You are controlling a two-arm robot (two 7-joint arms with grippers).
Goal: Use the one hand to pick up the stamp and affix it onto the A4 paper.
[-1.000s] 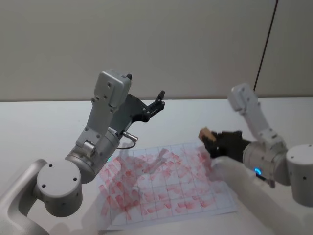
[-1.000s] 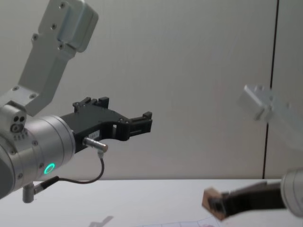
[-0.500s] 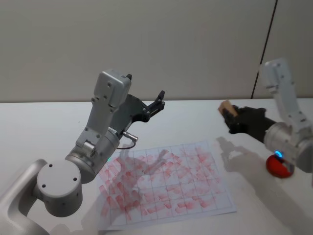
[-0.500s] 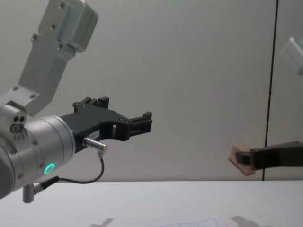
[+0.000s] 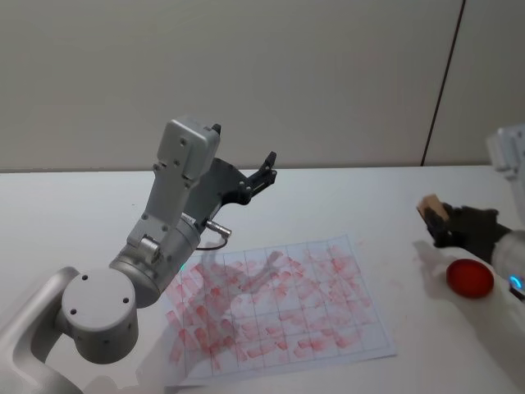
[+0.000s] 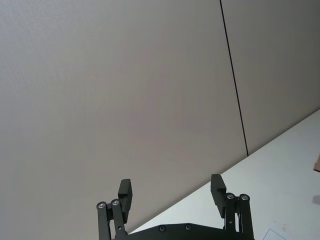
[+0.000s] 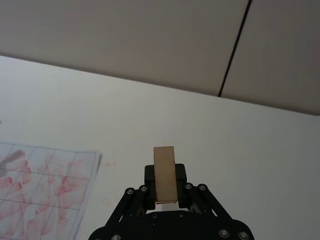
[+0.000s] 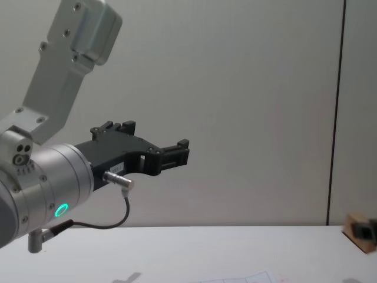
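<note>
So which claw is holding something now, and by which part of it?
The right claw holds the stamp by its lower end, the rest sticking out beyond the fingertips. The left claw is open, holding nothing.

Left claw [image 8: 179, 152] raised above white table [image 8: 206, 250], fingers apart; stamp [image 8: 356, 230] at right edge.

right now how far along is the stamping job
Done: the stamp is picked up, shut in the right gripper, and the A4 paper is covered in red prints across its grid. In hand: the right gripper holds the stamp off to the paper's right, beside a red round pad. Left: setting it down to the right of the sheet and letting go. The left gripper is raised, open, idle.
</note>
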